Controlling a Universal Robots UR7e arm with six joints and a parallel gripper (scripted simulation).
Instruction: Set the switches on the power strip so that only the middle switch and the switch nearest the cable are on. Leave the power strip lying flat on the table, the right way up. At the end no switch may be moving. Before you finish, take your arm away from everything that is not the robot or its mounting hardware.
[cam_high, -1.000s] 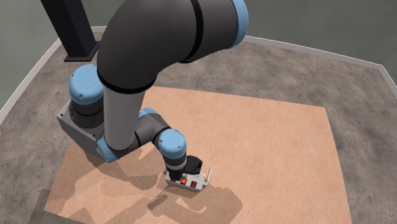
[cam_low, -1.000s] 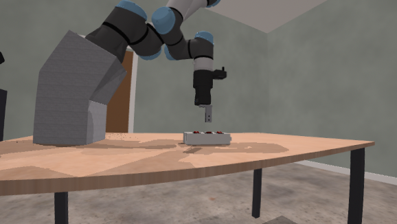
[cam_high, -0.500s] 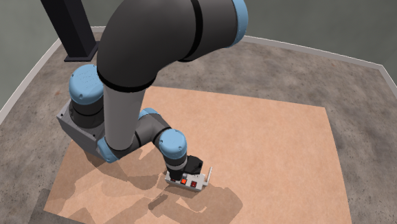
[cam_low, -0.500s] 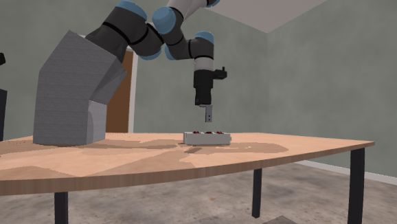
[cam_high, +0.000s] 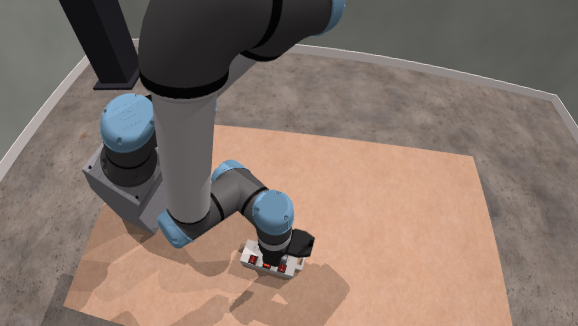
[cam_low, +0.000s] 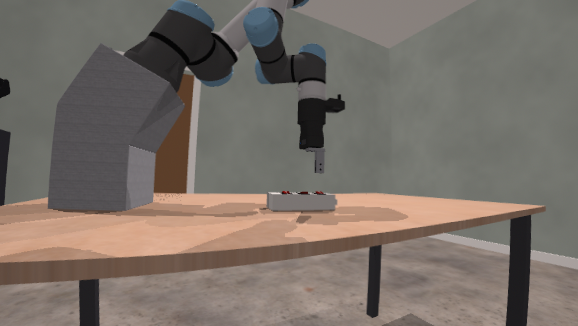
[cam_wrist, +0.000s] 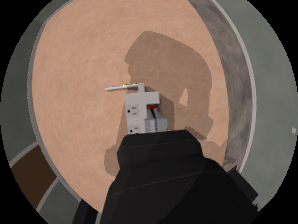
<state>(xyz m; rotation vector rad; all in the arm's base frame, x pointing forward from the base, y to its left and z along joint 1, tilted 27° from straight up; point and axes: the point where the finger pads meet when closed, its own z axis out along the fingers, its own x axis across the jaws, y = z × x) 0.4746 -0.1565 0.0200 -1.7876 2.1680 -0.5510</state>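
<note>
A white power strip (cam_high: 272, 267) with three red rocker switches lies flat on the wooden table. It shows in the side view (cam_low: 301, 200) and in the wrist view (cam_wrist: 141, 110). A short white cable stub (cam_wrist: 125, 87) sticks out at its far end in the wrist view. My gripper (cam_low: 319, 164) is shut with nothing in it. It hangs well above the strip, over the right-hand switch (cam_low: 318, 192) in the side view. In the overhead view the wrist hides the gripper and part of the strip; the switches in sight are plain red there.
The robot's grey base block (cam_low: 107, 135) stands at the left of the table. A dark post (cam_high: 102, 45) stands on the floor behind. The table's edge (cam_low: 350, 240) runs in front of the strip.
</note>
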